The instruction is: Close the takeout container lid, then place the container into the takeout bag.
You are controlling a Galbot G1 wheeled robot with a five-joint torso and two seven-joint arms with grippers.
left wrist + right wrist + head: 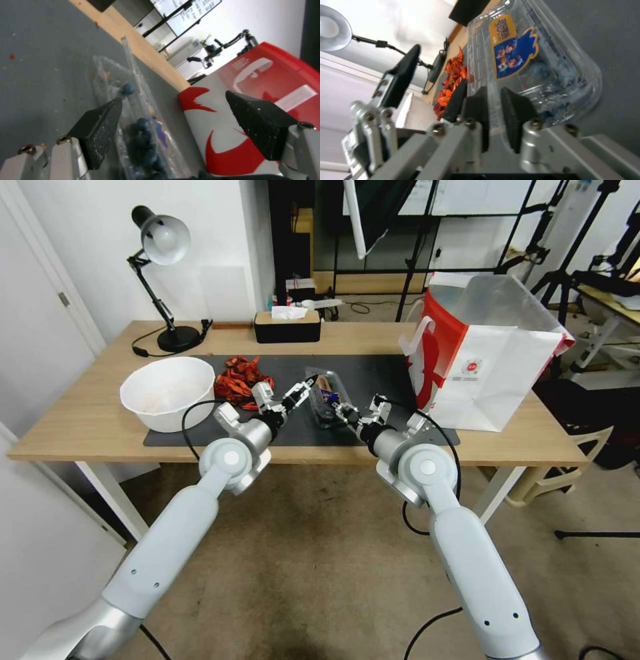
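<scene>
The right gripper (495,117) pinches the near rim of the small clear plastic blueberry clamshell container (327,403) on the dark mat (373,373). The left gripper (173,125), jaws apart, flanks it. Judged best: squeeze evenly until the labelled clear lid (513,50) snaps. The large white-and-red paper bag (487,360) stands just rightward.

Bright even room light; wrist views soft, head view edge-warped.
</scene>
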